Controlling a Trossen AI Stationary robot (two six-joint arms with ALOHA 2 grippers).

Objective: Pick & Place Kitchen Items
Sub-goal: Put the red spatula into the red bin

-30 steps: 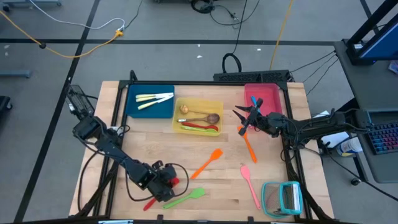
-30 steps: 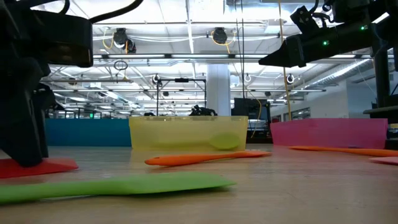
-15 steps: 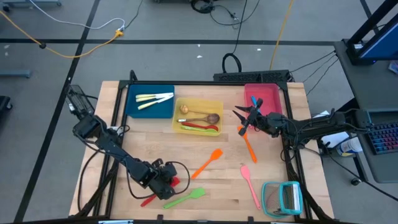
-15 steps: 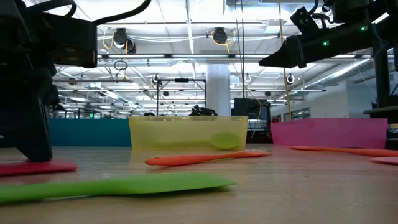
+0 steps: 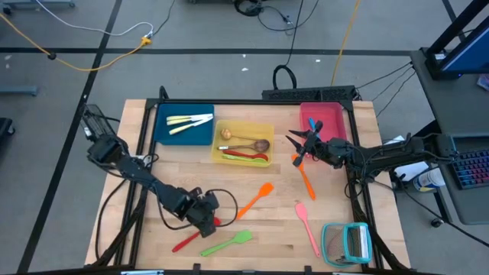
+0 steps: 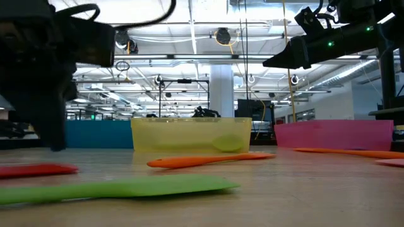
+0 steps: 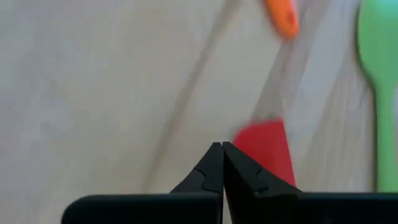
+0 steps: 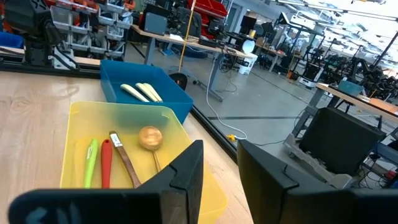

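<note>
The left gripper (image 5: 208, 221) hung just above the wooden table (image 5: 183, 172) near its front edge, its 2 dark fingers (image 7: 214, 165) pressed together with nothing between them. The flat red silicone spatula (image 5: 187, 238) lay on the boards right beside it, its blade (image 7: 267, 149) just past the fingertips in the left wrist view, and in the low view it rested flat on the table (image 6: 38, 169). The long green silicone spatula (image 5: 227, 244) lay close by, nearer the front edge. An orange silicone spatula (image 5: 255, 199) sat mid-table, a second orange utensil (image 5: 306, 182) and a pink spatula (image 5: 307, 226) lay farther right. The yellow rectangular tray (image 5: 243, 128) held wooden spoons and a red and a green utensil; the blue tray (image 5: 183, 134) held pale-handled cutlery (image 5: 189, 122). The right gripper (image 5: 295, 142) hovered by the pink tray (image 5: 330, 114), its jaws partly apart around nothing.
</note>
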